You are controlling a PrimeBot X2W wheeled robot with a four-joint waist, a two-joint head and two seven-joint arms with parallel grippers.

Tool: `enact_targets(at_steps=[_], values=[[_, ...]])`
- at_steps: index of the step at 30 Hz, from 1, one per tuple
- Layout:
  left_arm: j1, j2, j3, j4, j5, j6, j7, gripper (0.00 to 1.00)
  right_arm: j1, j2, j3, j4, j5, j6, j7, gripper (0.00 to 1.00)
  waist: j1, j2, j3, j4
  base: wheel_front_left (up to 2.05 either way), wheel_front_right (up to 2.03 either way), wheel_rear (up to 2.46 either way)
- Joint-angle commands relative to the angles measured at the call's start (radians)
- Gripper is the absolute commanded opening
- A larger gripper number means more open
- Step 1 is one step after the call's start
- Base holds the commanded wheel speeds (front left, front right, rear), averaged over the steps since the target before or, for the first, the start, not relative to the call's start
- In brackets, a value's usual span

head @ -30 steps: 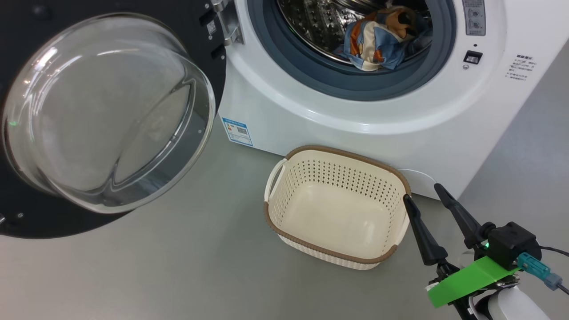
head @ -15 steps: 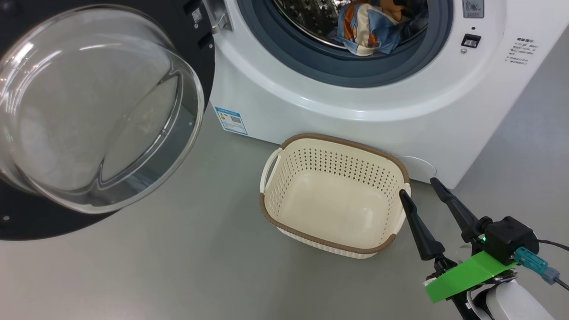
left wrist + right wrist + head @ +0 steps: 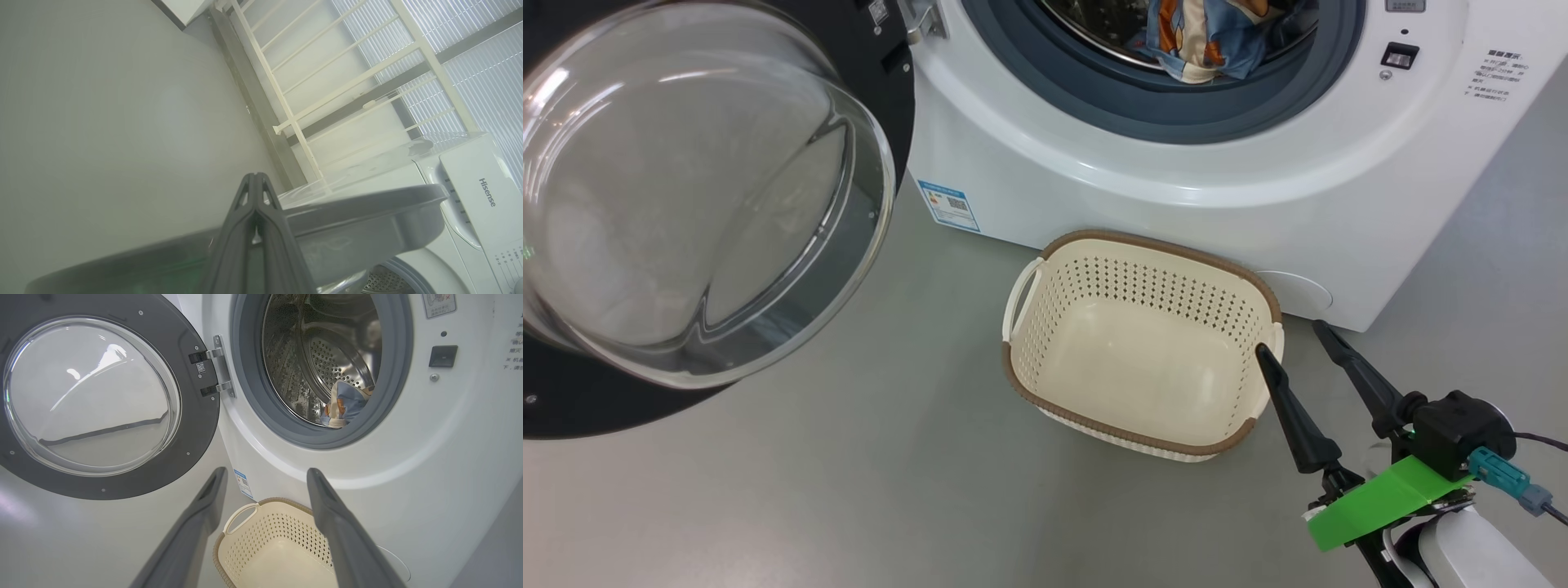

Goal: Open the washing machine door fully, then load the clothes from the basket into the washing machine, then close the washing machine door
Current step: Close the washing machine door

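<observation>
1. The large round glossy black washing machine door (image 3: 686, 204) with its bulging clear glass window stands swung wide open, to the left of the white boxy front-loading washing machine (image 3: 1176, 204).
2. The clothes (image 3: 1209, 41), light blue fabric with orange-brown and cream patches, lie inside the steel drum, just behind the grey-blue gasket.
3. The small cream-white perforated basket (image 3: 1152, 282) with a brown rim sits on the grey floor (image 3: 849, 490), close against the machine's front below the opening, to the right of the small blue label sticker (image 3: 947, 206).
4. My right gripper (image 3: 1290, 339) hangs open at the basket's right end. One fingertip overlaps the rim, and I cannot tell whether it touches.
5. The right wrist view looks deeper into the drum: the clothes (image 3: 345, 404) rest low at its right side, and the metal hinge (image 3: 218, 365) joins the door (image 3: 94, 396) to the machine (image 3: 408, 477). The basket (image 3: 278, 539) shows between that gripper's (image 3: 266, 472) spread fingers.
6. In the left wrist view, my left gripper (image 3: 254, 176) has its fingers pressed together with nothing between them. The door's grey edge (image 3: 367, 212) lies across behind them, with a cream-white railing (image 3: 327, 81) beyond.
</observation>
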Motion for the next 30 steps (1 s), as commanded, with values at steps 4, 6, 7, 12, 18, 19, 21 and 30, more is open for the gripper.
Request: enact_targets(at_steps=[4,6,7,12,18,19,21,30], values=[[-0.028,0.064,-0.006,-0.015,0.010,0.006,0.046,0.00,-0.022,-0.013,0.018,-0.023,0.000,0.008,-0.008,1.00,0.0000,0.0000,0.003,0.003,0.00,0.00,0.00],[-0.028,0.061,-0.013,-0.015,0.009,0.006,0.066,0.00,-0.021,-0.014,0.017,-0.023,0.000,0.008,-0.008,1.00,0.0000,0.0000,0.003,0.005,0.00,0.00,0.00],[-0.028,0.059,-0.017,-0.015,0.009,0.006,0.078,0.00,-0.021,-0.014,0.016,-0.023,0.000,0.008,-0.008,1.00,0.0000,0.0000,0.003,0.006,0.00,0.00,0.00],[-0.024,0.053,-0.036,-0.027,0.007,0.002,0.129,0.00,-0.020,-0.017,0.015,-0.022,0.000,0.008,-0.008,1.00,0.0000,0.0000,0.002,0.010,0.00,0.00,0.00],[-0.009,0.046,-0.064,-0.068,-0.003,-0.005,0.223,0.00,-0.016,-0.016,0.011,-0.019,-0.001,0.008,-0.008,1.00,0.0000,0.0000,-0.006,0.019,0.00,0.00,0.00],[-0.002,0.046,-0.072,-0.086,-0.005,-0.006,0.249,0.00,-0.014,-0.015,0.009,-0.019,-0.002,0.008,-0.008,1.00,0.0000,0.0000,-0.009,0.022,0.00,0.00,0.00],[0.006,0.044,-0.081,-0.105,-0.009,-0.007,0.280,0.00,-0.012,-0.014,0.008,-0.019,-0.002,0.008,-0.008,1.00,0.0000,0.0000,-0.012,0.024,0.00,0.00,0.00],[0.048,0.035,-0.114,-0.184,-0.033,-0.011,0.399,0.00,-0.003,-0.013,-0.001,-0.019,0.000,0.008,-0.008,1.00,0.0000,0.0000,-0.028,0.030,0.00,0.00,0.00]])
